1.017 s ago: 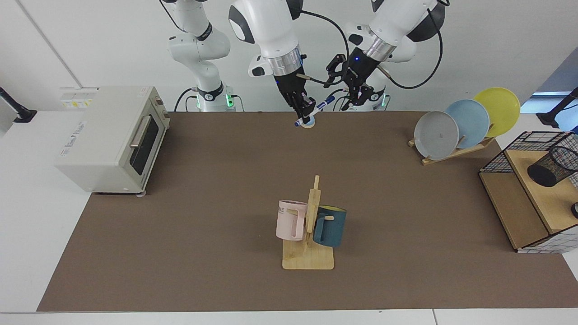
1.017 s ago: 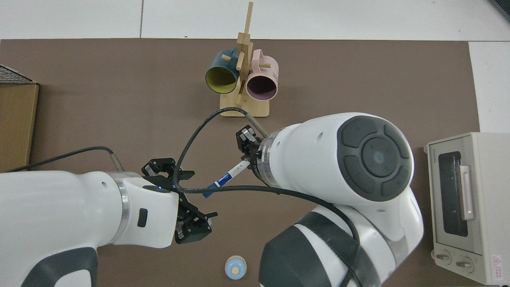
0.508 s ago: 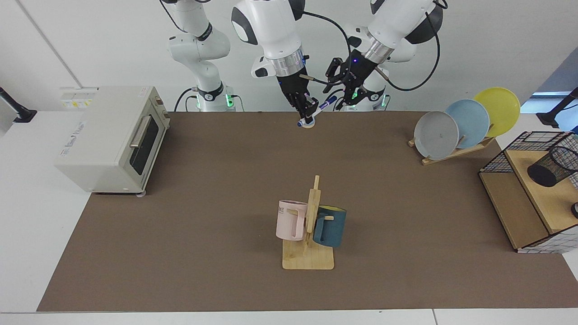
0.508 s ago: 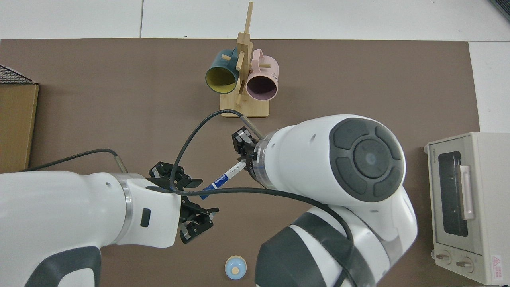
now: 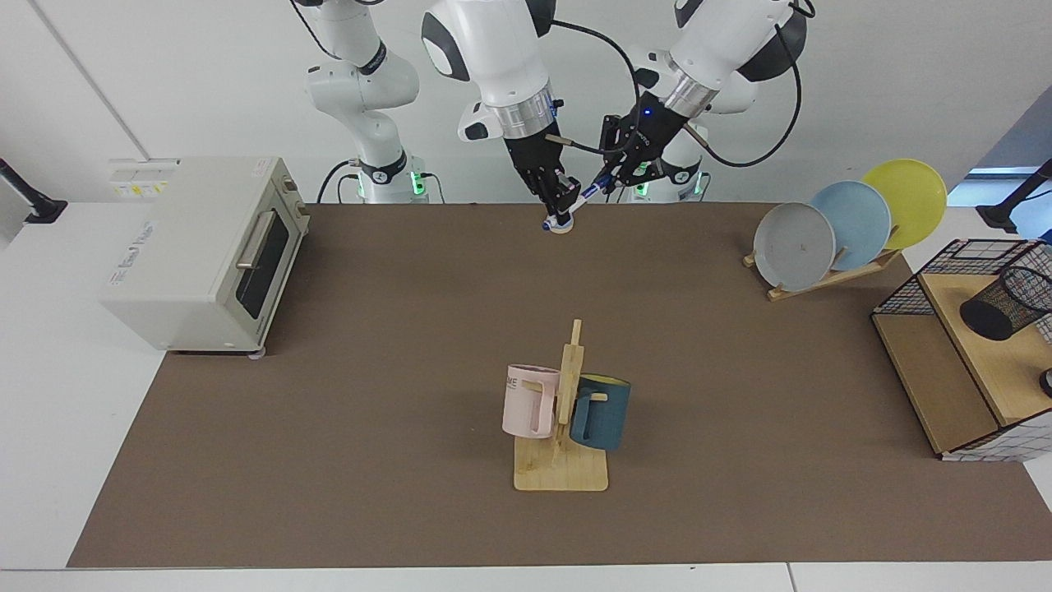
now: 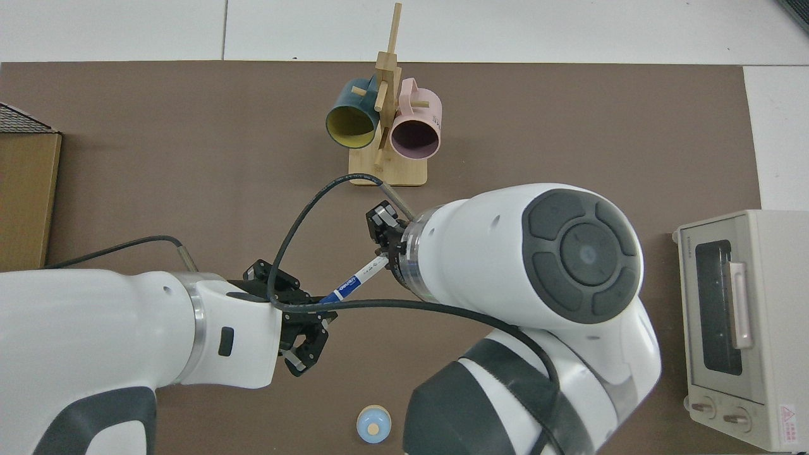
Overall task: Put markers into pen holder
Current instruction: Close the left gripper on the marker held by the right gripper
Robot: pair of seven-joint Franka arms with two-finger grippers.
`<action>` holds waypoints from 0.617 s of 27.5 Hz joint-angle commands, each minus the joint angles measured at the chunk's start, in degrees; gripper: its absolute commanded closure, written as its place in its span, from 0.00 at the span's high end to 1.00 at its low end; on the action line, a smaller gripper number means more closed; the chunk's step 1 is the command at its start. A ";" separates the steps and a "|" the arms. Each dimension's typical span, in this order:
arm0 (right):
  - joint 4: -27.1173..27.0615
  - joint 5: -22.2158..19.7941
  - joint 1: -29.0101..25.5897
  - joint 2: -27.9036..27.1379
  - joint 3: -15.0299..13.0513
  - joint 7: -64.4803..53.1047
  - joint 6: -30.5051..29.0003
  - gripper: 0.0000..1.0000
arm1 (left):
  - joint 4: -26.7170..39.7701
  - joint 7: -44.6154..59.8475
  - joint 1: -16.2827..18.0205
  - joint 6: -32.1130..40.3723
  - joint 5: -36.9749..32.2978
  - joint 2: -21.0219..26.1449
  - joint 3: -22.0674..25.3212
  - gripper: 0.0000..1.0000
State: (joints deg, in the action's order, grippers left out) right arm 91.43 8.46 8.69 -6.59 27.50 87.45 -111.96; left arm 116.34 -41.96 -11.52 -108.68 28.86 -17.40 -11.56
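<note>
The marker (image 5: 582,196), a white barrel with blue ends, hangs slanted above the table's far edge, and my right gripper (image 5: 562,194) is shut on its barrel. In the top view the marker (image 6: 355,279) sticks out from under the right gripper (image 6: 383,248). My left gripper (image 5: 615,168) has closed on the marker's capped upper end, and its hand (image 6: 306,322) sits right at that end, partly behind a black cable. The pen holder (image 5: 1007,302), a black mesh cup, lies tilted on the wooden shelf of the wire rack at the far right of the facing view.
A toaster oven (image 5: 205,247) stands at one end and a wire rack (image 5: 945,362) at the other. Plates (image 5: 851,220) lean in a wooden stand. A mug tree (image 5: 563,411) holds a pink and a teal mug. A small blue round object (image 6: 373,424) lies under the arms.
My left gripper has closed on the marker's capped end. The right gripper, still holding the marker, has barely moved.
</note>
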 commanded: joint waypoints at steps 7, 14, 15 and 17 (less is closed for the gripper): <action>-0.90 0.15 -0.43 -0.79 0.71 1.50 -1.16 0.00 | 1.88 -0.05 -0.52 0.40 0.93 -1.76 0.13 0.00; -0.81 0.51 -0.52 -0.70 0.71 1.94 -1.25 1.00 | 1.88 -0.05 -0.26 0.93 0.58 -1.84 0.13 0.00; -0.81 0.25 -0.43 -0.61 0.80 2.03 -1.25 1.00 | 1.88 -0.05 -0.26 0.93 0.49 -1.85 0.22 0.00; -0.81 0.24 -0.43 -0.61 0.80 2.03 -1.25 1.00 | 1.88 -0.05 -0.26 0.93 0.41 -1.85 0.22 0.00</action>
State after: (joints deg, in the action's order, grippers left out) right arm 91.42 8.46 8.69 -6.60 27.54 87.65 -112.17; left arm 116.42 -41.96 -11.52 -108.26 28.86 -17.40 -11.55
